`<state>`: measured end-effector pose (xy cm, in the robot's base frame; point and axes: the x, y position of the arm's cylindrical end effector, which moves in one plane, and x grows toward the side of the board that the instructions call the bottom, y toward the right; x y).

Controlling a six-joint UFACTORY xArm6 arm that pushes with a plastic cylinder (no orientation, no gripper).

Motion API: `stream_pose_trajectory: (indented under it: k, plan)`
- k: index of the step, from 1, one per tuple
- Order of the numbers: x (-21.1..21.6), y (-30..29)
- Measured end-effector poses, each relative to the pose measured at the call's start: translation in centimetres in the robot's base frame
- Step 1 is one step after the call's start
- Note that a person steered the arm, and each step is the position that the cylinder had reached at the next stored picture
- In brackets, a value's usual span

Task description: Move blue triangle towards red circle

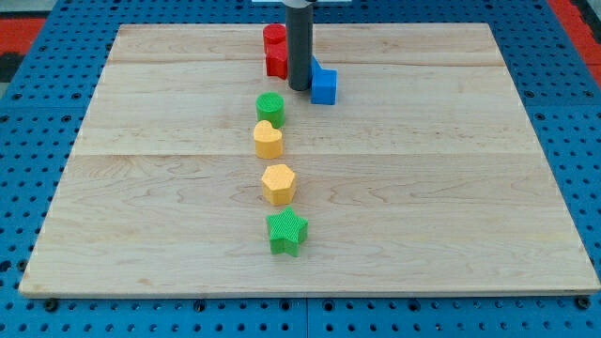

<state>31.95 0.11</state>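
Note:
My tip [299, 88] rests on the board near the view's top centre. A small blue block [315, 66], its shape mostly hidden by the rod, shows just right of the rod. A blue cube [324, 86] sits right of the tip, touching or nearly touching it. Two red blocks stand just left of the rod: the upper one [274, 37] and the lower one [275, 63], stacked close along the view's vertical. Their shapes are hard to make out. The rod covers their right edges.
Below the tip, a line of blocks runs down the board: a green circle [269, 106], a yellow heart [268, 139], a yellow hexagon [278, 183] and a green star [286, 232]. The wooden board [451, 188] lies on a blue pegboard.

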Motion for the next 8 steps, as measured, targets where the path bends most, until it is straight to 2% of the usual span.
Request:
stream_pose_trajectory:
  k: [4,6,7,8]
  plan:
    - [-8.8,1.9]
    - [-8.7,8.6]
    - [-10.5,9.7]
    - [-11.2,7.2]
